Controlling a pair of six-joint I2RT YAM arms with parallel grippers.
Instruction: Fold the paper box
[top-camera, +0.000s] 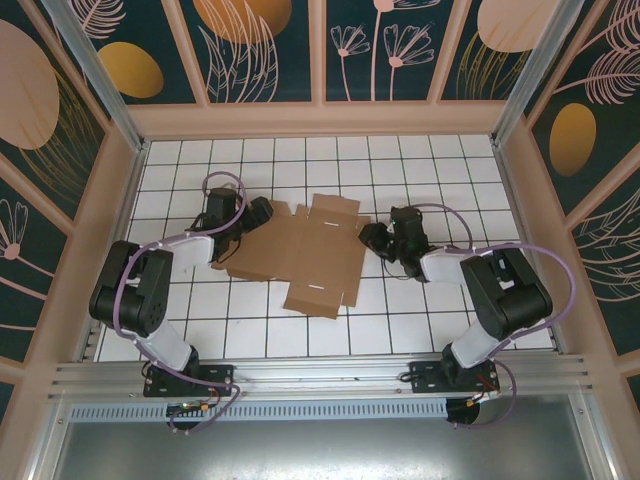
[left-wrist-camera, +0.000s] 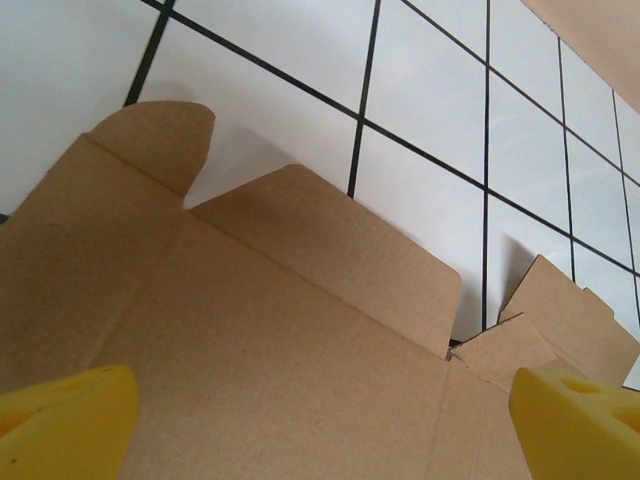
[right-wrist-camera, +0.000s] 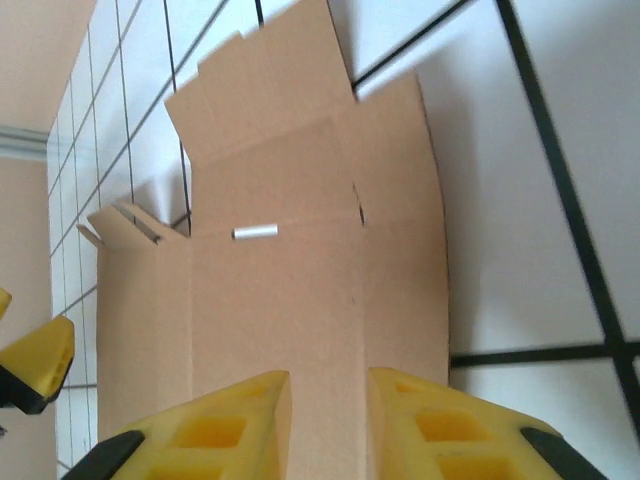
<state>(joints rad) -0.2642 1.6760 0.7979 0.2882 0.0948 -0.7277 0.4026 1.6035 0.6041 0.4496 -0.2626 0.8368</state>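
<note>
The paper box (top-camera: 310, 255) lies flat and unfolded on the white tiled floor, a brown die-cut sheet with flaps and two slots. At the sheet's left edge my left gripper (top-camera: 258, 215) is open wide. In the left wrist view its yellow fingertips (left-wrist-camera: 62, 420) stand far apart over the cardboard panel (left-wrist-camera: 250, 350), whose far flaps tilt up a little. At the sheet's right edge is my right gripper (top-camera: 374, 238). In the right wrist view its fingers (right-wrist-camera: 225, 430) stand a narrow gap apart low over the cardboard (right-wrist-camera: 290, 300), with nothing pinched between them that I can see.
Wooden walls (top-camera: 310, 118) enclose the tiled floor (top-camera: 420, 170) on the far side and on both sides. A metal rail (top-camera: 320, 375) with both arm bases runs along the near edge. Bare tiles surround the sheet.
</note>
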